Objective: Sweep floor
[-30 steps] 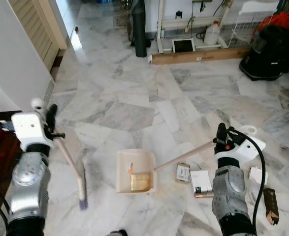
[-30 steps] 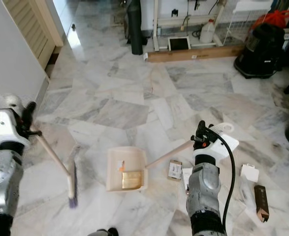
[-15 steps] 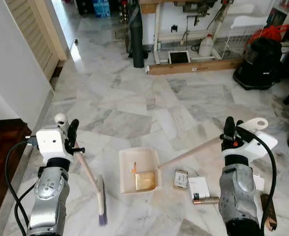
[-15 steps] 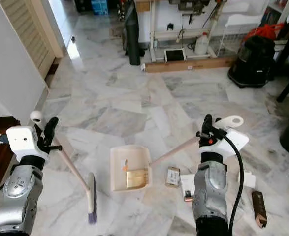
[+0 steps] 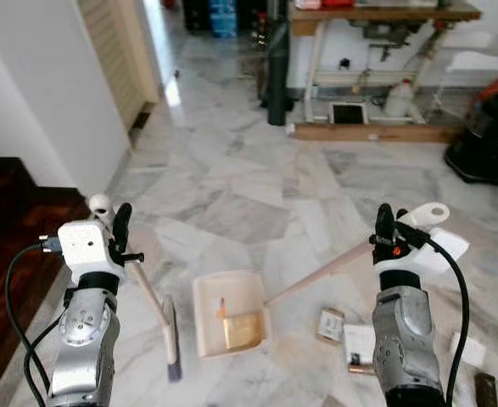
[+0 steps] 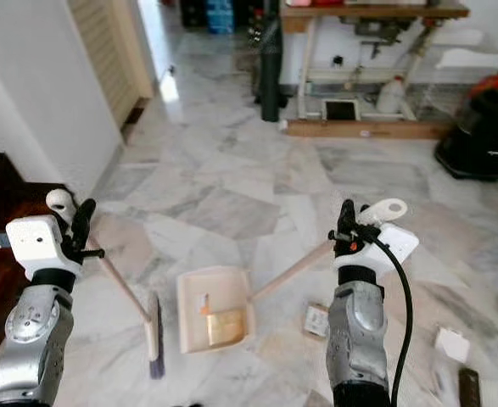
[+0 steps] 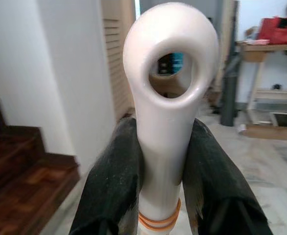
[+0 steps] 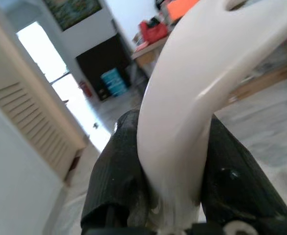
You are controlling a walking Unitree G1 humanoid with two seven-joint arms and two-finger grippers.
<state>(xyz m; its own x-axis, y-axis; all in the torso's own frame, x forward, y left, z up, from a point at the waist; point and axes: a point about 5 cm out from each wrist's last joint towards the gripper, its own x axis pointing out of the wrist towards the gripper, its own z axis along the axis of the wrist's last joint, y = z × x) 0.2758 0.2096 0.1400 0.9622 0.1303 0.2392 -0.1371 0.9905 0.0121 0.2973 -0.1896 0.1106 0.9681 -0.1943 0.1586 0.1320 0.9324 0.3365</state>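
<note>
My left gripper (image 5: pixel 121 231) is shut on the white handle end of a small broom (image 5: pixel 151 297), whose brush head (image 5: pixel 172 339) rests on the marble floor (image 5: pixel 240 195) left of the dustpan. My right gripper (image 5: pixel 383 231) is shut on the white handle of a cream dustpan (image 5: pixel 227 312); its wooden shaft (image 5: pixel 316 273) slants down to the pan. A gold-brown packet (image 5: pixel 242 329) and a small orange scrap lie inside the pan. The left wrist view shows the broom's ring-shaped handle tip (image 7: pixel 170 63) between the black fingers (image 7: pixel 111 181). The dustpan handle (image 8: pixel 202 78) sits between the right fingers (image 8: pixel 116 171).
Small boxes and packets (image 5: pixel 332 324) litter the floor near my right arm. A dark wooden stair (image 5: pixel 7 246) and a white wall (image 5: pixel 36 93) stand on the left. At the back are a table frame (image 5: pixel 376 68), a black pole (image 5: pixel 276 68) and a black vacuum (image 5: pixel 490 136).
The whole view has shifted: the stair and wall now take up more of the left side. Both grippers still hold broom and dustpan, the brush head staying just left of the pan.
</note>
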